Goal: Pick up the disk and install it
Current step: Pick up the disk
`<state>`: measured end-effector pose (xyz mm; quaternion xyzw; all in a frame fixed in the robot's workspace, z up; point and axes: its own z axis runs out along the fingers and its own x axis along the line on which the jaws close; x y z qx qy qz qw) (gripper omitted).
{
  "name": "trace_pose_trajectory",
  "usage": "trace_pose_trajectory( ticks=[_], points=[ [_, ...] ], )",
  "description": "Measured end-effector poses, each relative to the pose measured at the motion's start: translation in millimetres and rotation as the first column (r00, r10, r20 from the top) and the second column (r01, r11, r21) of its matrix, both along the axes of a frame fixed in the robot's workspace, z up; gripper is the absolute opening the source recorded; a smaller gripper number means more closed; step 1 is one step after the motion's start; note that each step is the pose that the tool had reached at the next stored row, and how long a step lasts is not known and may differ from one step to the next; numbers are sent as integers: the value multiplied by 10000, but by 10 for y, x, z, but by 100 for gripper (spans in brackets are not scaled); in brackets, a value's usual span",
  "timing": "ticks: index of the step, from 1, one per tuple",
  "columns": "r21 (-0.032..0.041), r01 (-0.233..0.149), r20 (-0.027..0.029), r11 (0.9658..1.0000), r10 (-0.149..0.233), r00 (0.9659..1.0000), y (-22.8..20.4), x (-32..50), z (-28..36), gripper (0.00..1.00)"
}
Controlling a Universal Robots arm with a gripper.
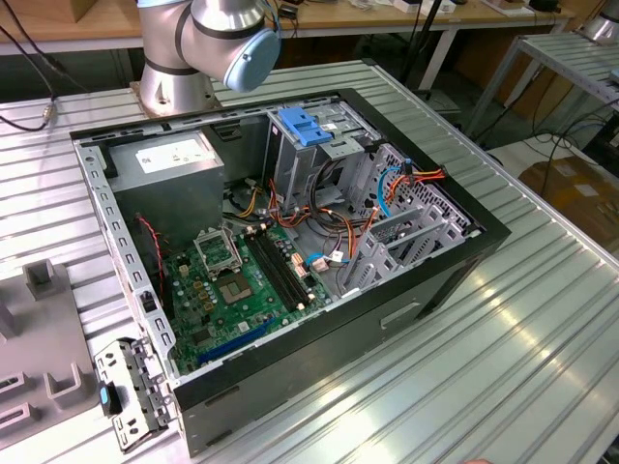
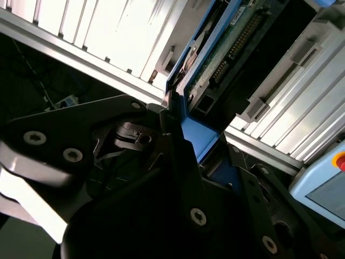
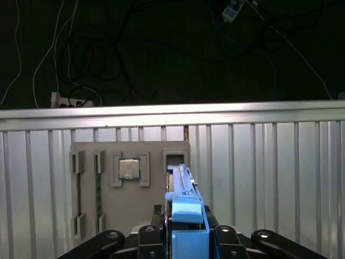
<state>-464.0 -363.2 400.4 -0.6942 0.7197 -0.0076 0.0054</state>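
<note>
Disk [image 3: 186,210], set on edge, is clamped by its blue rail in the gripper [image 3: 186,236], whose black fingers [image 3: 148,237] close on it from both sides. In the second wrist view the same grip [image 2: 180,127] shows, with the disk's [image 2: 215,65] green circuit side and connector reaching away from the claw over the ribbed table. In the first wrist view the disk points toward a grey tray [image 3: 129,208] lying on the table, in line with an open slot [image 3: 175,159] of that tray. A chip [image 3: 129,168] sits in a pocket just beside the slot. Whether the disk touches the tray I cannot tell.

In the exterior view, going from its left:
- The tray [image 1: 58,329] lies at eight o'clock of the open case [image 1: 464,251].
- Inside the case, the board [image 1: 242,280] lies at seven o'clock and the power supply [image 1: 174,159] at eleven.
- The arm [image 1: 222,39] stands at twelve o'clock, just behind the case.
- A blue bracket [image 1: 305,126] tops the bay at one o'clock.
- A grey drive cage [image 1: 406,232] with orange cables sits at three.

The table [image 1: 542,319] extends beyond the case at four o'clock.
</note>
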Motion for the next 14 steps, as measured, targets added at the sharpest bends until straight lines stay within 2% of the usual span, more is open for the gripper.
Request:
trace_pose_trajectory(
  ticks=[14],
  points=[
    [0,0,0,10000,0,10000,0,0,107,37]
  ],
)
